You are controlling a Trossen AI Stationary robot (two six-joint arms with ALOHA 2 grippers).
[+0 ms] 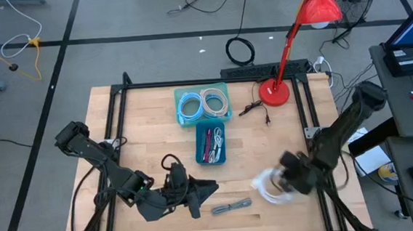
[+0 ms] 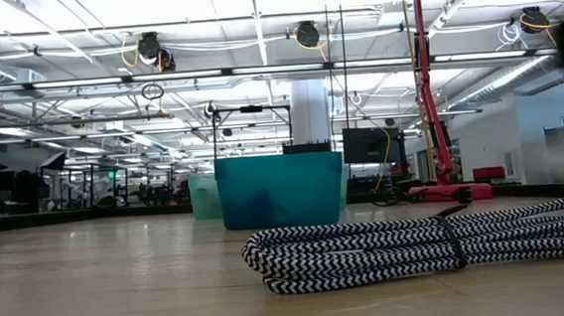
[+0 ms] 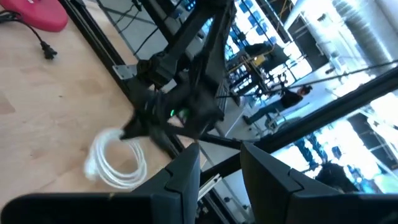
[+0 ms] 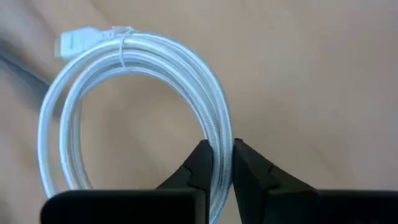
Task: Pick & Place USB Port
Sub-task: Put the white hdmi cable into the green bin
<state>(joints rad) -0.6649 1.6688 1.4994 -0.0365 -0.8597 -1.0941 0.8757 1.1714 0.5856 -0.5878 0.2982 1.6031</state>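
Right fingers (image 4: 216, 163): you're pinching the white cable coil's (image 4: 134, 106) strand.
Left fingers (image 3: 219, 168): parted, empty.
Bins (image 1: 210, 146): far-middle.

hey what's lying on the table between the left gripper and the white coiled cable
A grey braided cable lies on the wood between the left gripper and the white coiled cable, which the right gripper's fingers pinch. The high view shows it.
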